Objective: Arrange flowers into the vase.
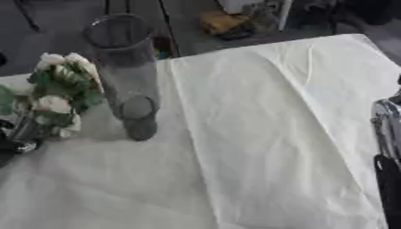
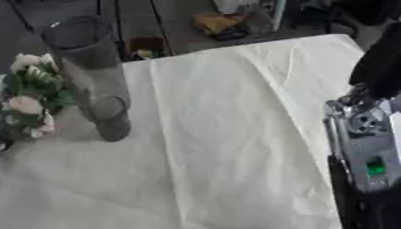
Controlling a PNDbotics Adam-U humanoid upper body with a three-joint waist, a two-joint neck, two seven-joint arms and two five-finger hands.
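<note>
While the table (image 1: 266, 134) fills most of the left eye view under a pale, creased cloth, the clear glass vase (image 1: 125, 76) stands upright in the upper left of the frame, its open mouth toward the top edge and its thick base resting on the cloth. Just left of the vase, at the left edge, sits a bunch of flowers (image 1: 59, 87) with white and pale pink blooms and green leaves; the blooms lean toward the vase wall, but whether they touch it cannot be told. The stems run down into the left hand (image 1: 19, 138), a dark shape at the lower left edge whose fingers appear closed around them, with the flowers outside the vase. At the right edge, from mid-height downward, part of the right arm (image 1: 388, 152) shows as a silver and black piece; no fingers appear here. In the right eye view the vase (image 2: 90, 71) shows again in the upper left, with the flowers (image 2: 27, 96) beside it at the left edge, cut off by the frame, and the left hand does not show clearly. The right arm (image 2: 368, 147) takes up more of the right side here, black above, silver in the middle with a small green spot, and dark again toward the lower right corner; whether the right hand's fingers are spread or curled cannot be told. Beyond the table's far edge in the upper part of the frame lies a dark floor (image 2: 180, 27) with some clutter.
</note>
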